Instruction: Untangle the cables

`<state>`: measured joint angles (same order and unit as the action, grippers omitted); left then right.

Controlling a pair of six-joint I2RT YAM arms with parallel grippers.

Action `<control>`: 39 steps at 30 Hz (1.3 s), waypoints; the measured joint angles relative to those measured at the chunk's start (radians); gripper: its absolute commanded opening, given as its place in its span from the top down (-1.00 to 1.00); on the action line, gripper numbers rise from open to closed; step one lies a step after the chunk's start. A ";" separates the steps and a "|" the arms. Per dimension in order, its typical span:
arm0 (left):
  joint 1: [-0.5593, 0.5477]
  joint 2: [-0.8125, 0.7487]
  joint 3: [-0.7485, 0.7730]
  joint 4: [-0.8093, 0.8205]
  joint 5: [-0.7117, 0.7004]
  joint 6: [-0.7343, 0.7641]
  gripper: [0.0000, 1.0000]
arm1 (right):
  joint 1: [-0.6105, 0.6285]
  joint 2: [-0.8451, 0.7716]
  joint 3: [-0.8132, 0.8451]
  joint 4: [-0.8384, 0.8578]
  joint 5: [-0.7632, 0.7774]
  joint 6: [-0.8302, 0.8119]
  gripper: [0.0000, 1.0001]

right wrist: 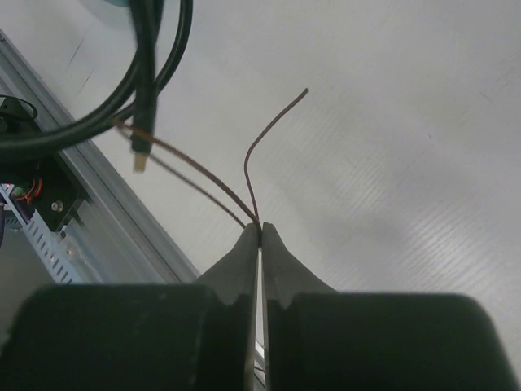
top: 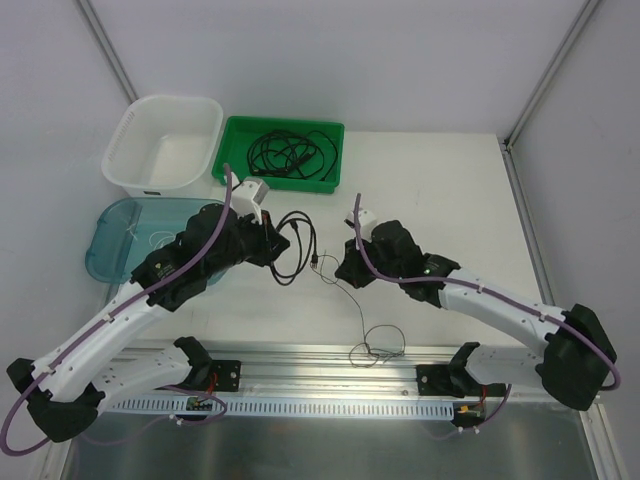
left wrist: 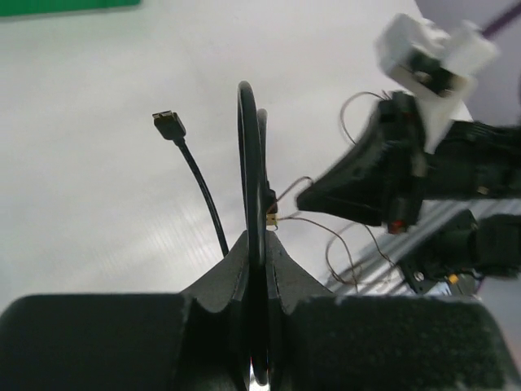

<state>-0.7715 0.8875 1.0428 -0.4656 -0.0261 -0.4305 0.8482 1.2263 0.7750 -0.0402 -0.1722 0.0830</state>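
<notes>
In the wrist view, my left gripper [left wrist: 259,238] is shut on a thick black cable [left wrist: 247,147] that arches up out of the jaws. Its plug end [left wrist: 168,125] hangs free to the left. From above, that black loop [top: 300,243] lies between the two grippers at mid-table. My right gripper [right wrist: 260,228] is shut on the hair-thin brownish wire [right wrist: 267,138], which leaves its tips in three strands. The wire [top: 362,318] trails toward the near rail and curls there. From above, the left gripper [top: 276,247] and the right gripper [top: 343,272] are close together.
A green tray [top: 236,130] at the back holds a bundle of black cables [top: 288,153]. A white basin [top: 128,150] stands left of it, with a blue tray [top: 108,240] nearer. The metal rail [top: 330,360] runs along the near edge.
</notes>
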 measured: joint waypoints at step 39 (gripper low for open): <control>0.481 0.750 0.655 0.137 0.035 0.026 1.00 | -0.222 -0.157 0.040 -0.519 0.386 0.077 -0.85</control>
<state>-0.2905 1.6379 1.6981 -0.3286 0.0086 -0.4042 0.6266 1.0695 0.8154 -0.5591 0.2138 0.1596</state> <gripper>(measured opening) 0.041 0.918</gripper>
